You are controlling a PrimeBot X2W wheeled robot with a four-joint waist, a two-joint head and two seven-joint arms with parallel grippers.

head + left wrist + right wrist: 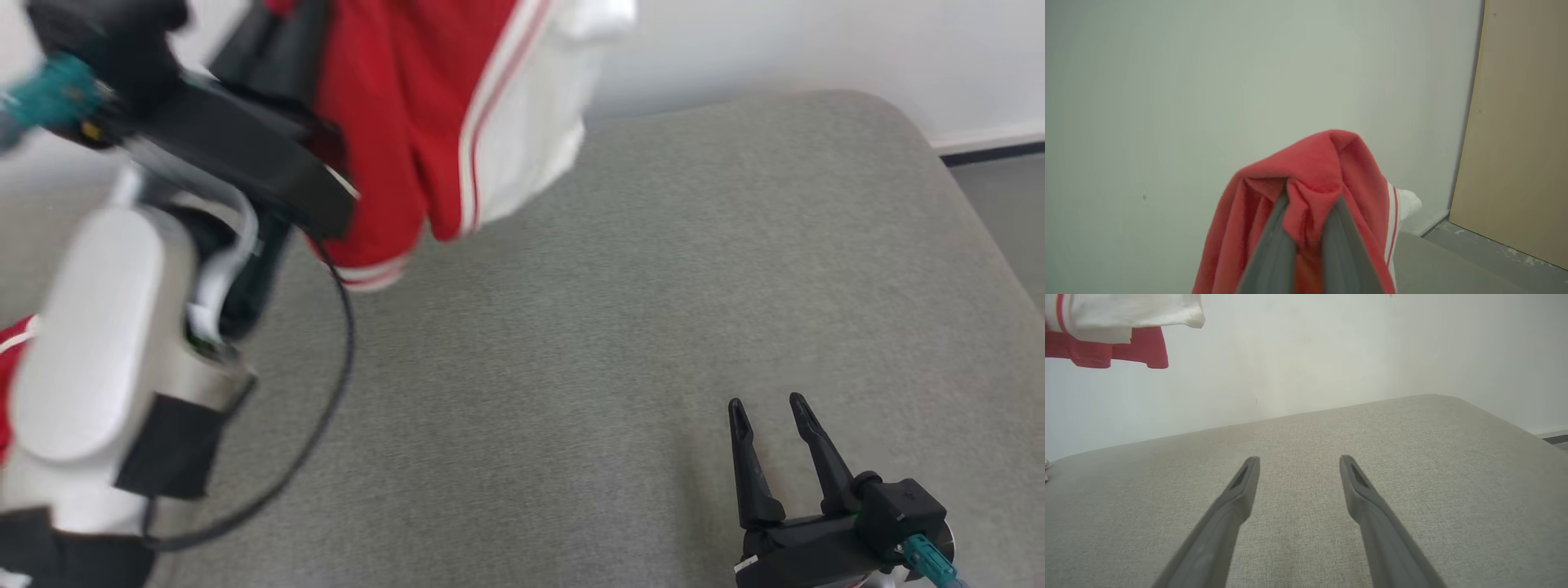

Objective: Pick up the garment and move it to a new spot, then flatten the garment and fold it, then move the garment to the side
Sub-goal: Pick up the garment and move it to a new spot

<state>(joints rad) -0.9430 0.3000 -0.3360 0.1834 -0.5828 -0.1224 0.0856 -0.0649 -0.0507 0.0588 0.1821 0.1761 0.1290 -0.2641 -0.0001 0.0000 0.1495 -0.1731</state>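
The garment [424,106] is red with white panels and stripes. It hangs in the air at the top left of the head view, well above the grey padded surface [571,351]. My left gripper [1308,204] is shut on a bunch of its red cloth [1314,171], which drapes over both fingers. In the head view the left fingertips are out of sight beyond the top edge. Low at the right, my right gripper [767,407] stands open just above the surface, nothing between its fingers [1241,486]. The garment's hem [1118,339] hangs at that view's top left.
A white wall [816,41] runs behind the padded surface, whose rounded far right corner [890,114] drops to grey floor [1004,212]. A beige panel [1523,122] stands beside the wall. A bit of red fabric [12,359] shows at the left edge behind my left arm.
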